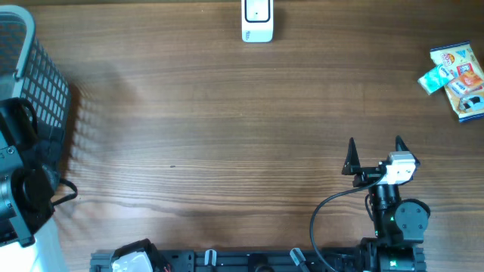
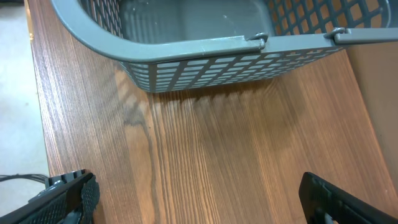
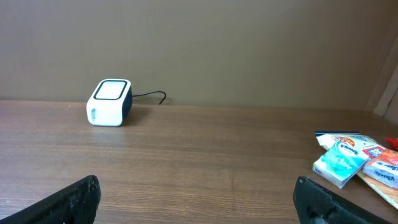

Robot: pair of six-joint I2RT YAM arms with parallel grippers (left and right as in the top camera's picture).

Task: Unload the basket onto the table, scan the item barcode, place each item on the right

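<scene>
From above, we see a brown wooden table (image 1: 227, 136) with long streaked grain. At the top centre stands a white barcode scanner (image 1: 257, 21), boxy with rounded corners and a dark window. A grey plastic basket (image 1: 34, 83) with lattice walls fills the upper left. In the upper right lies a teal tissue pack (image 1: 435, 78), touching glossy blue and orange snack packets (image 1: 463, 83). The right gripper (image 1: 375, 151) sits in the lower right, its two black pointed fingers spread wide and holding nothing, well apart from the packets. The black left arm (image 1: 19, 177) is at the left edge beside the basket.

In the left wrist view, the basket (image 2: 205, 68) curves across the top, its smooth rim above square mesh. The left gripper (image 2: 198, 186) hangs over bare wood, jaws released and empty.

In the right wrist view, the right gripper (image 3: 196, 190) is likewise spread and empty. The scanner (image 3: 109, 102) stands at the upper left, with a thin black cable (image 3: 149, 95) behind it. The soft rectangular tissue pack (image 3: 339, 163) leans on the snack packets (image 3: 376, 165) at the right edge.
</scene>
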